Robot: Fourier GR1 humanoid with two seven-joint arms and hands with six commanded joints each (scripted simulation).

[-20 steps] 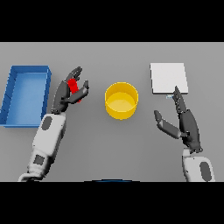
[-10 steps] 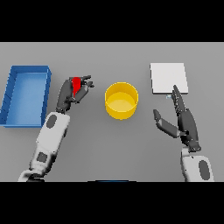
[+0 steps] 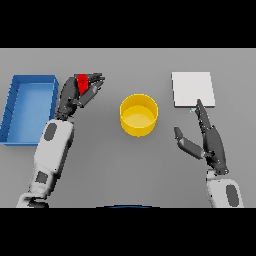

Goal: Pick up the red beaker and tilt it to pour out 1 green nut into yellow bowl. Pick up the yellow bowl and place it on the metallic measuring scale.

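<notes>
While the small red beaker (image 3: 82,83) sits clamped between the curled dark fingers and thumb of the left hand (image 3: 76,95), it is held off the flat grey table (image 3: 125,165), just right of the shallow blue rectangular tray (image 3: 15,107) at the left edge. Only the upper part of the beaker shows; the rest is covered by the fingers. Left arm (image 3: 50,152), white and grey, rises from the lower left and slopes toward the far side, with the hand at its far end, beside the tray's far right corner.

Centre: round yellow bowl (image 3: 139,115), upright on the table, well apart from both hands and to the right of the beaker. Nothing lies inside the bowl.

Far right: flat square metallic measuring scale (image 3: 193,89), pale grey, lying on the table.

Right hand (image 3: 210,142): near and slightly right of the scale, fingers straight and spread apart from the thumb, holding nothing; the longest fingertip points at the scale's near edge and appears to reach it.
</notes>
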